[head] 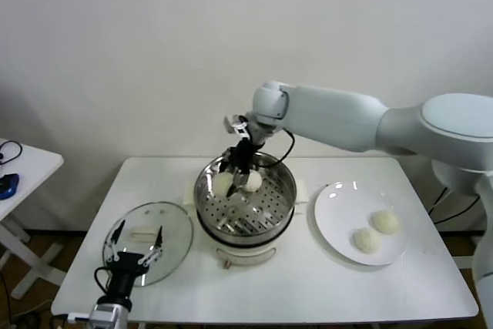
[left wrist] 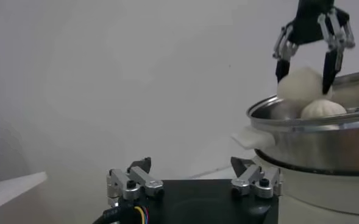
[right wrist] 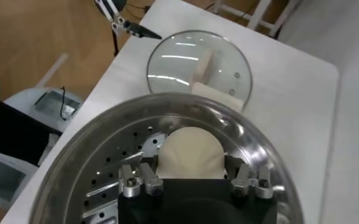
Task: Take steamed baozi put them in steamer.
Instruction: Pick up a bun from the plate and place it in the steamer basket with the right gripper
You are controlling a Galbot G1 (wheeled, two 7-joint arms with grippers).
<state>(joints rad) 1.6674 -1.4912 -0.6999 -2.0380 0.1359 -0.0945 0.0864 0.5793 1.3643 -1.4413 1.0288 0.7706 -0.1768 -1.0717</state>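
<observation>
The steamer [head: 282, 199] stands mid-table, shiny steel on a white base. My right gripper [head: 233, 175] reaches into it from above and is shut on a baozi [head: 221, 185], holding it just over the perforated tray. In the right wrist view the bun [right wrist: 191, 151] sits between my fingers [right wrist: 144, 178]. The left wrist view shows this gripper [left wrist: 307, 61] gripping the bun [left wrist: 298, 84] at rim height. A second baozi [head: 253, 181] lies in the steamer beside it. Two more baozi [head: 385, 221] [head: 367, 240] lie on the white plate [head: 333, 217]. My left gripper [head: 132, 250] is open and empty over the glass lid [head: 163, 229].
The glass lid lies flat to the left of the steamer, with a white handle; it also shows in the right wrist view [right wrist: 173, 64]. A small side table [head: 23, 167] stands off to the far left. The wall is close behind the table.
</observation>
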